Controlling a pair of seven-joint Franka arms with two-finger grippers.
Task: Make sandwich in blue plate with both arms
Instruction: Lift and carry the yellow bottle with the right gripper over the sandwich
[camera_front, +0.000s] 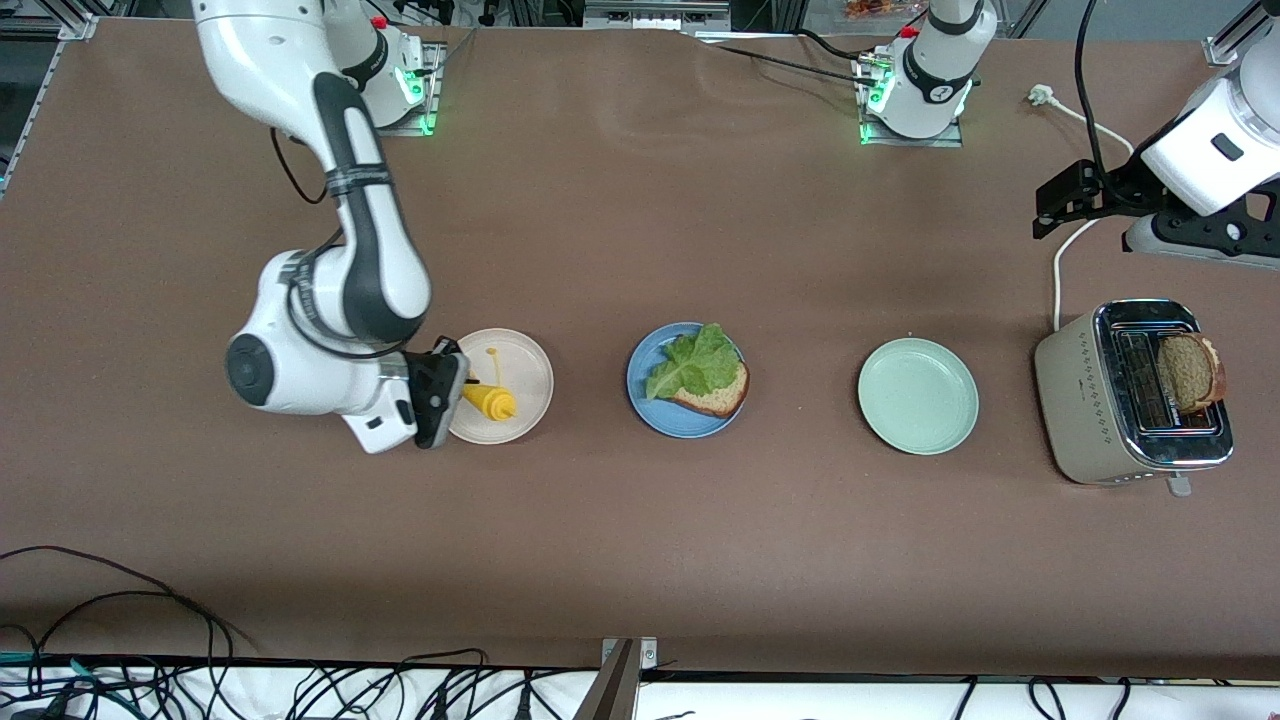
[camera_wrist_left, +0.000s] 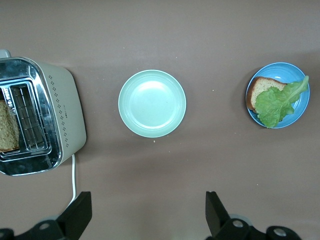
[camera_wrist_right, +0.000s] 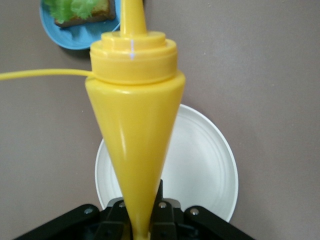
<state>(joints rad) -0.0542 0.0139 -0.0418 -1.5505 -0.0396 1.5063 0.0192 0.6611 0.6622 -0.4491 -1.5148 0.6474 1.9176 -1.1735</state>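
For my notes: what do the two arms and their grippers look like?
Both arms are glossy white with rounded shells, black joint bands and thin black cables. The right gripper and left gripper are black, each with two flat fingers. Green lights glow at both bases.

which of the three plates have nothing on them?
The pale green plate, between the blue plate and the toaster, and the white plate; the blue one carries food.

A: Can any writing be read here?
B: No. The toaster (camera_front: 1110, 400) carries only a dotted pattern, no brand.
A: And the yellow squeeze bottle (camera_wrist_right: 134, 115)?
B: Plain, no label. The plates bear nothing either.
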